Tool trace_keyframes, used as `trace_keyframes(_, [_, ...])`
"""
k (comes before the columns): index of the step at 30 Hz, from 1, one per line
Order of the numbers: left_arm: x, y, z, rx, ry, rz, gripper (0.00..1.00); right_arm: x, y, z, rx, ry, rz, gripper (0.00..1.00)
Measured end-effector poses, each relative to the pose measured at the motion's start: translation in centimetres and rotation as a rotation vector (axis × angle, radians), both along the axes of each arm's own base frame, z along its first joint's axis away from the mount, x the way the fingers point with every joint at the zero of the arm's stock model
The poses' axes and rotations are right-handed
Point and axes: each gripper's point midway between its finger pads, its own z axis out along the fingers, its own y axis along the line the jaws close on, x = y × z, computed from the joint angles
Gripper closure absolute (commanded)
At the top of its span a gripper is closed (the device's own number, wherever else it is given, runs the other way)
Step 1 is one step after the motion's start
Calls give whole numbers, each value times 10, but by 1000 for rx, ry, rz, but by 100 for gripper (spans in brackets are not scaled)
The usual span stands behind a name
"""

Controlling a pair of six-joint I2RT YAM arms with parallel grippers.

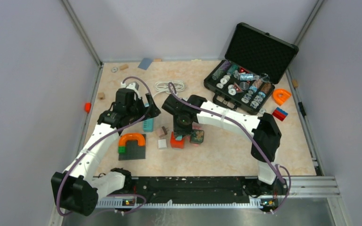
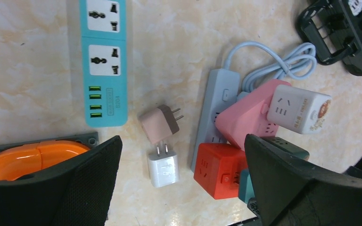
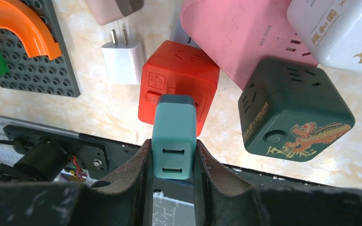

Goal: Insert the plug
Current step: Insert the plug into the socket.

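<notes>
The teal plug (image 3: 173,136) is pinched by the right gripper (image 3: 173,153) and is pressed against the red cube (image 3: 179,70) on the table (image 3: 99,108); whether its pins are inside cannot be told. The left gripper (image 2: 181,141) is spread wide above the table, and nothing is held in it. Under it, from left to right, are seen a blue strip (image 2: 104,61), a pink plug (image 2: 158,123), a white plug (image 2: 163,168) and a grey strip (image 2: 217,103). A green cube (image 3: 292,113) is placed just right of the red cube.

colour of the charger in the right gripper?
Teal charger, clamped in the right gripper; best in right wrist view.
</notes>
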Motion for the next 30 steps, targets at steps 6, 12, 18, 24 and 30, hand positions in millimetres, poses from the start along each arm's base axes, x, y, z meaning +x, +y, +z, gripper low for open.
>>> trace_keyframes(6, [-3, 19, -10, 89, 27, 65, 1, -1, 0, 0, -58, 13, 35, 100])
trace_keyframes(12, [-6, 34, -14, 160, 34, 103, 1, -3, -1, -2, -90, 28, 61, 100])
trace_keyframes(18, [-8, 41, -14, 191, 30, 109, 1, -4, 2, -2, -107, 44, 87, 100])
trace_keyframes(24, [-10, 38, -12, 181, 23, 89, 4, -3, 2, -2, -112, 66, 97, 100])
trace_keyframes(30, [-24, 17, -26, 105, 71, -21, 14, -1, 0, -2, -86, 119, 95, 100])
